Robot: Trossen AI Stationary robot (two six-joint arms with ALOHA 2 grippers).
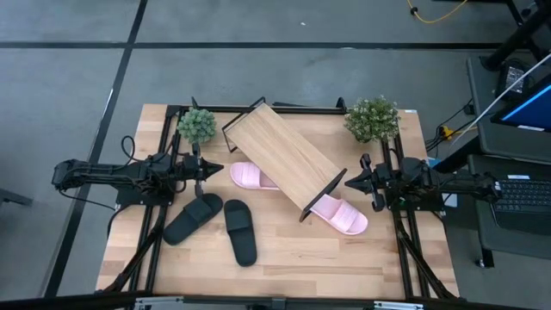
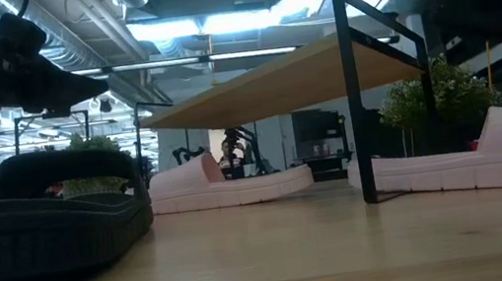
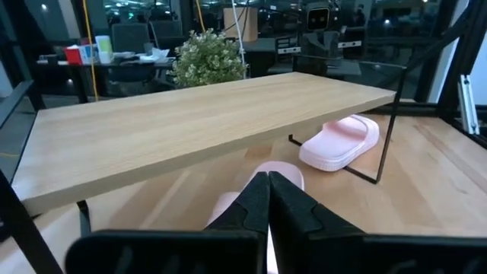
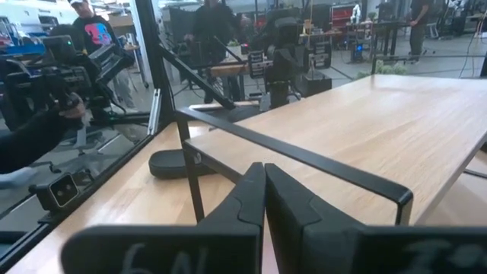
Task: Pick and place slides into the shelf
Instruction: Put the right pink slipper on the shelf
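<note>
On tabletop centre: long light wood-grain shelf on black metal frame (image 1: 287, 158), set diagonally over two pale pink slide sandals (image 1: 250, 176) (image 1: 342, 215). Matte black pair (image 1: 193, 218) (image 1: 241, 231) beside left end, seen whole only from above. Left gripper (image 1: 217, 169), right gripper (image 1: 351, 182): fingers closed, empty, flanking shelf.
</note>
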